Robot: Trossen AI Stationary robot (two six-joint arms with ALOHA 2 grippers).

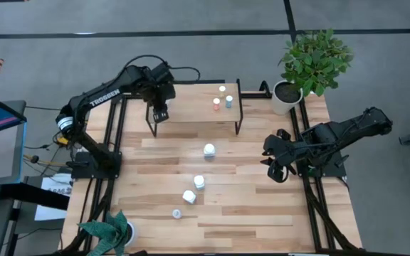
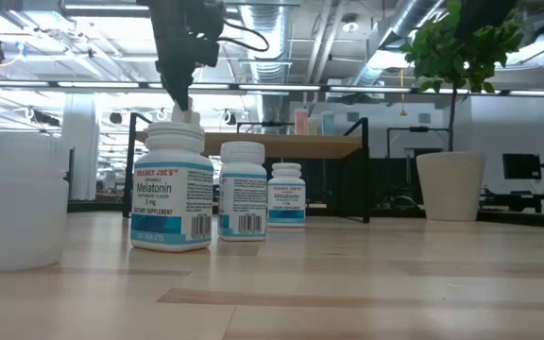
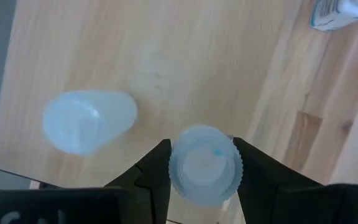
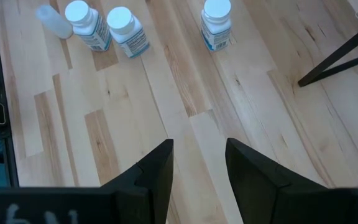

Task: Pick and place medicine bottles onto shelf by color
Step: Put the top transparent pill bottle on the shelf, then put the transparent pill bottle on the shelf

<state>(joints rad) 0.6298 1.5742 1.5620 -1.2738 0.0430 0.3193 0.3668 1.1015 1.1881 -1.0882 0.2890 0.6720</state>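
Observation:
The shelf (image 1: 198,107) stands at the far middle of the table and carries a white (image 1: 222,89), a reddish (image 1: 216,104) and a greenish bottle (image 1: 228,102) at its right end. My left gripper (image 1: 156,115) hangs over the shelf's left end, shut on a white bottle (image 3: 204,174). Beside it a plain white bottle (image 3: 89,121) stands on the board. Several more medicine bottles (image 1: 209,150) (image 1: 199,182) (image 1: 188,196) stand on the table. My right gripper (image 1: 276,171) hovers open above the table's right side, with nothing between its fingers. My left gripper pinches the white bottle's ribbed cap (image 3: 229,163) between its two fingers, on opposite sides. The fingers (image 3: 157,165) come from above, pointing down. The bottle hangs upright below them, cap up. The gripper and the bottle hide its base, so I cannot tell whether it touches the board.
A potted plant (image 1: 312,60) stands at the far right corner and another (image 1: 109,231) at the near left corner. A small plain bottle (image 1: 177,212) stands near the front. Bare boards lie between the table bottles and my right gripper (image 4: 199,146).

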